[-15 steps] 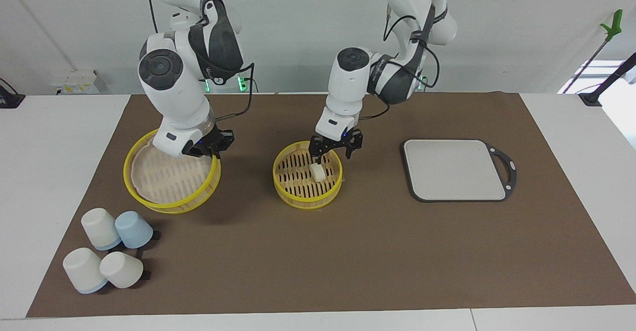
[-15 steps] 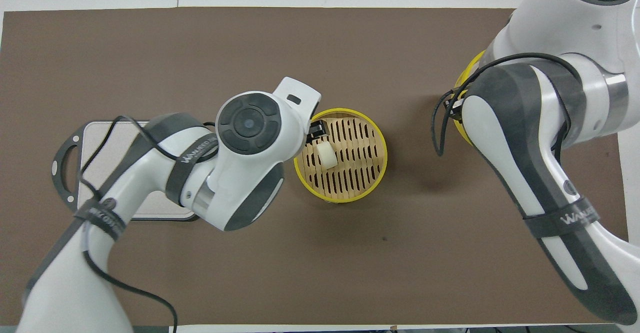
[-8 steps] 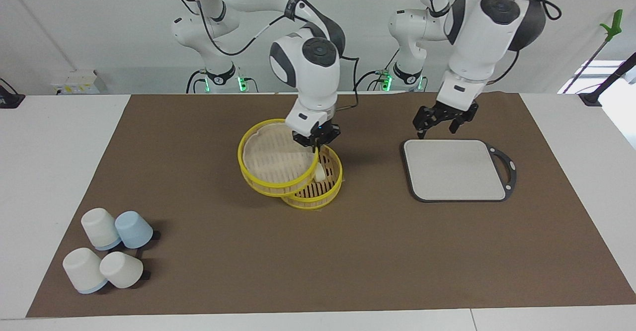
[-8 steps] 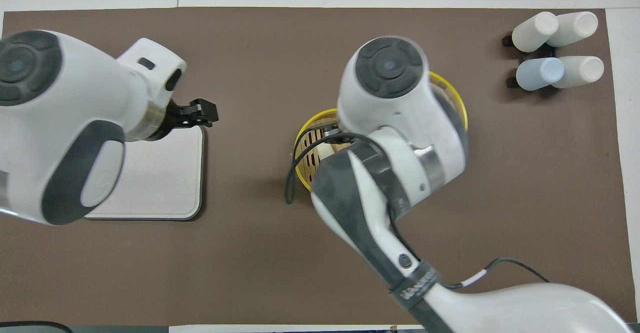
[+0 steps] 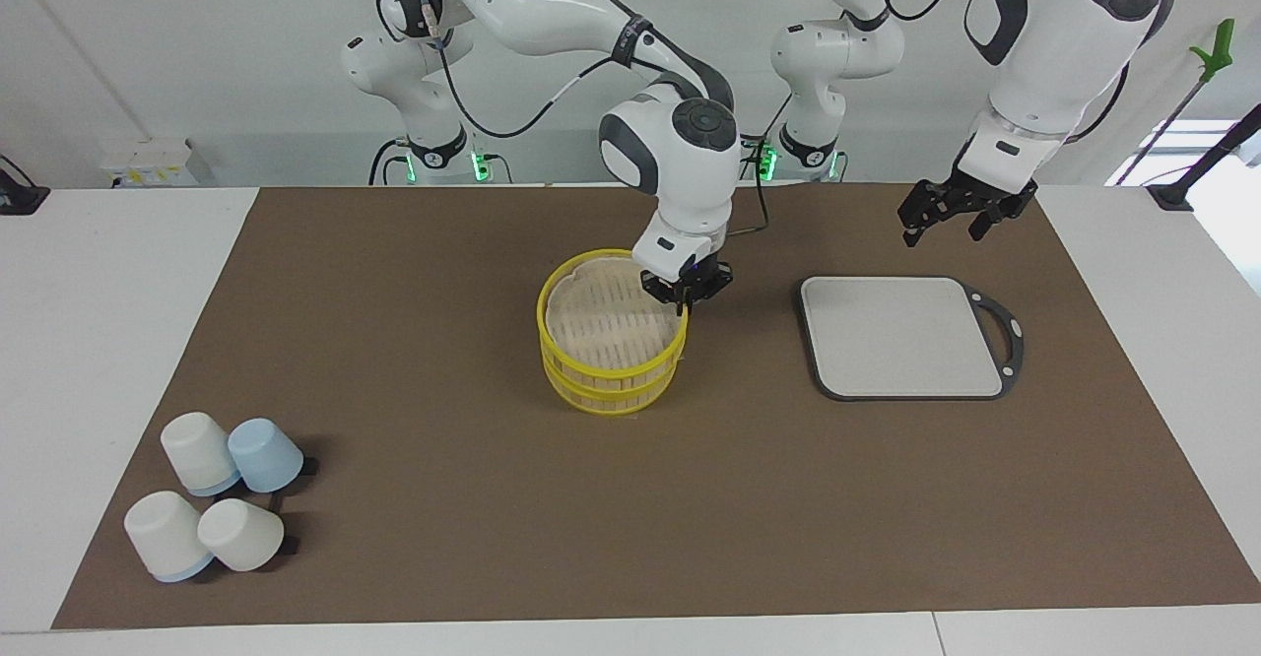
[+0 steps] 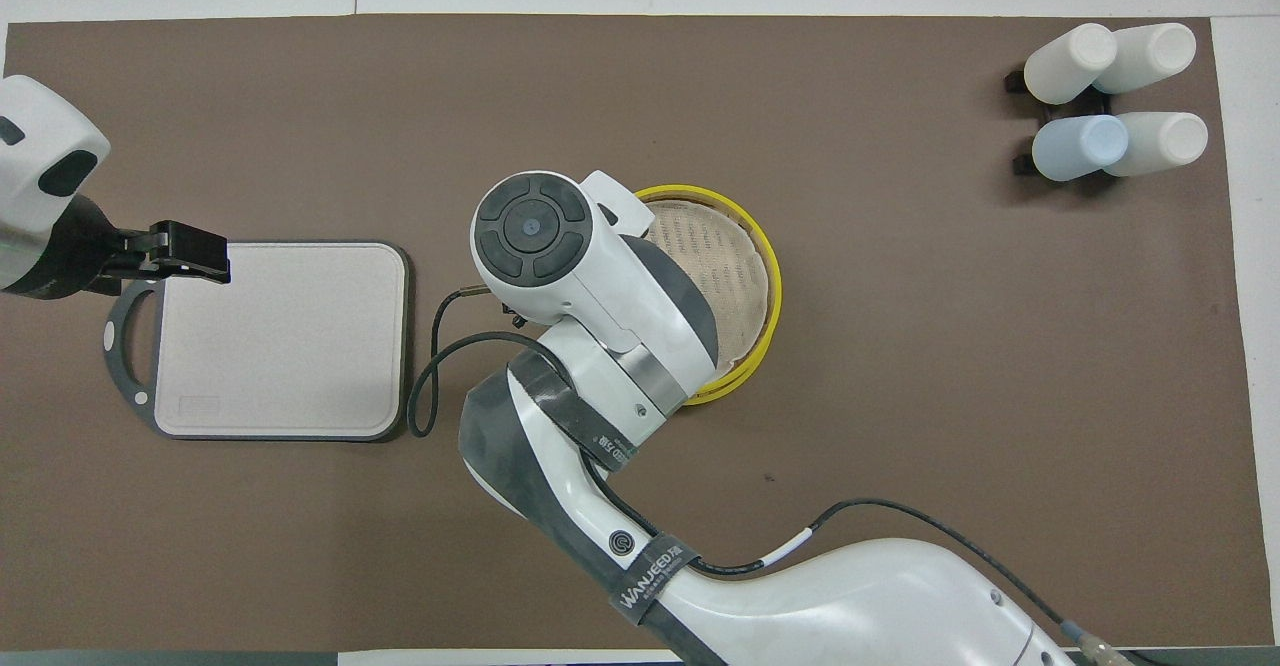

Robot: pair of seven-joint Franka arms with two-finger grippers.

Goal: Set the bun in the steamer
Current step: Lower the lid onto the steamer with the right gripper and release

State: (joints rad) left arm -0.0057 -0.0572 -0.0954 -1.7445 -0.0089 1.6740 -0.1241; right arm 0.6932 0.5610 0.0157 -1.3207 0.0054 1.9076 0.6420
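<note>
The steamer (image 5: 613, 396) stands mid-mat; only its lower yellow rim shows, also in the overhead view (image 6: 738, 382). The matching yellow-rimmed top piece (image 5: 606, 326) sits on it and covers its floor; it also shows in the overhead view (image 6: 715, 261). The bun is hidden under the top piece. My right gripper (image 5: 683, 303) is shut on the top piece's rim at the edge toward the left arm's end; in the overhead view its own wrist hides it. My left gripper (image 5: 941, 230) is open and empty, raised over the grey board's edge (image 6: 190, 251).
A grey cutting board (image 5: 901, 336) with a dark handle lies toward the left arm's end, also seen in the overhead view (image 6: 280, 341). Several white and blue cups (image 5: 212, 498) lie at the right arm's end, farther from the robots (image 6: 1110, 96).
The left gripper left the bun in the steamer and rose away over the board. The right gripper carried the top piece across and set it on the steamer, covering the bun.
</note>
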